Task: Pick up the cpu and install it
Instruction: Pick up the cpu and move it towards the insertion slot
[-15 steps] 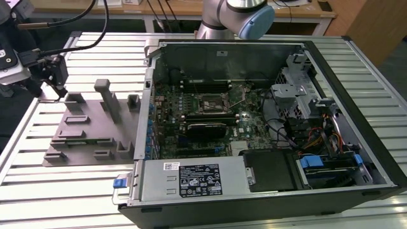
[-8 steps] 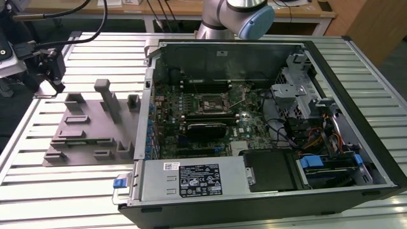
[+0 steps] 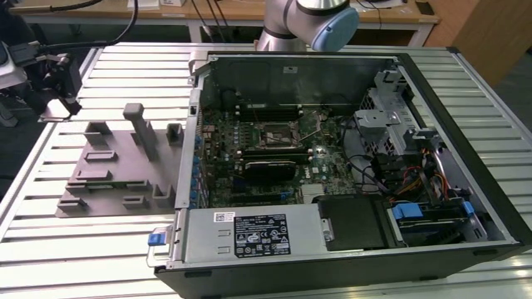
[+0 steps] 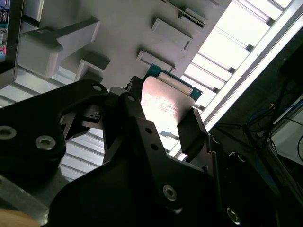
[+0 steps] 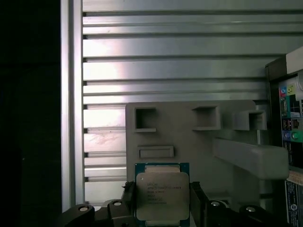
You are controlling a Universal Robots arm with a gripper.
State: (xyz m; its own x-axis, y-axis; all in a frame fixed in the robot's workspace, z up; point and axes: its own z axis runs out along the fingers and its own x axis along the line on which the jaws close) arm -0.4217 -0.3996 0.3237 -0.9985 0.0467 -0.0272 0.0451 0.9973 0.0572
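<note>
the gripper (image 5: 162, 190) clasps the cpu (image 5: 162, 201) by two opposite edges at the grey plate (image 5: 189, 142); likely light, stiff, slick-topped, fragile underneath, so edges suit.

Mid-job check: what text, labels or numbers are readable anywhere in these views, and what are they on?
cpu lid, between the jaws of the gripper: several printed lines, too small to read.
Black label on the power supply: white print, too small to read.
White sticker beside it: unreadable.
No text can be quoted.
</note>
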